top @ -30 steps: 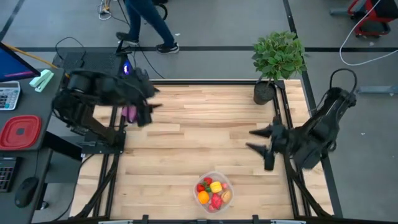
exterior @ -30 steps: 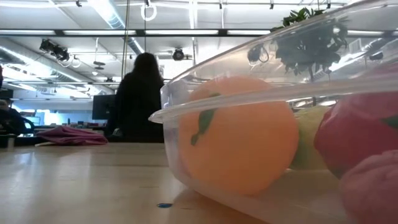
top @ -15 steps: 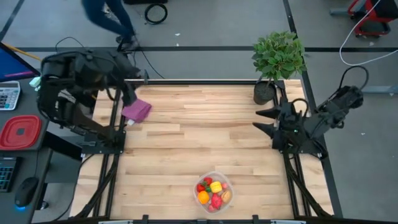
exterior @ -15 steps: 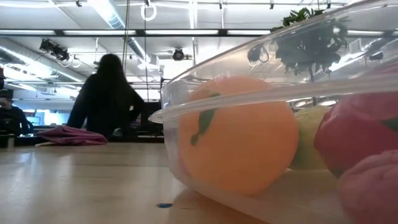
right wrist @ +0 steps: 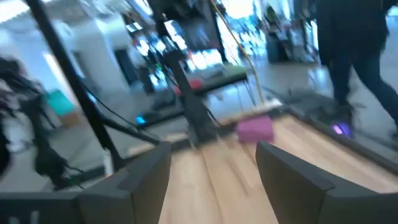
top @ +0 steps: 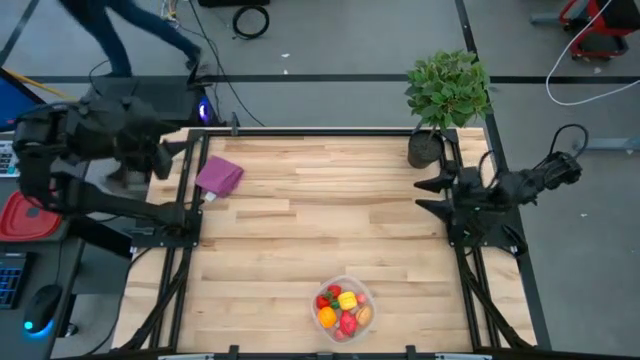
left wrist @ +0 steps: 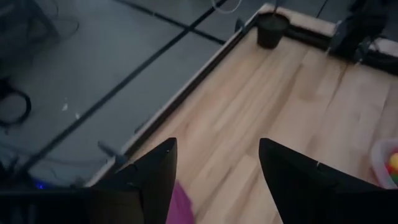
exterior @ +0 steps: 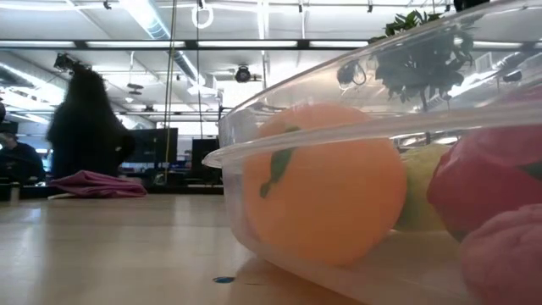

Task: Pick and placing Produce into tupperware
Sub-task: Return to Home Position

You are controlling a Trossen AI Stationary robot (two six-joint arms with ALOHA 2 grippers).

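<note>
The tupperware (top: 343, 307) is a round clear tub near the table's near edge, and the low view shows its wall (exterior: 339, 110) close up. The produce (top: 340, 308) lies inside it: red, yellow, orange and tan pieces, with an orange one (exterior: 326, 182) against the wall. My left gripper (left wrist: 214, 174) is open and hangs over the table's far left corner, far from the tub (left wrist: 388, 163). My right gripper (top: 428, 195) is open at the table's right edge, level, pointing left across the table; it is also open in its wrist view (right wrist: 214, 180).
A purple folded cloth (top: 220, 177) lies flat near the far left corner. A green potted plant (top: 447, 95) stands at the far right corner. A red lidded container (top: 30, 213) sits on the side desk to the left. A person (exterior: 85, 131) walks behind the table.
My left arm has swung back from above the purple cloth toward the left, past the table's left edge. My right arm has drawn back toward the right edge and a little farther away. The cloth, the tub and the produce have stayed put. The person has walked leftward.
</note>
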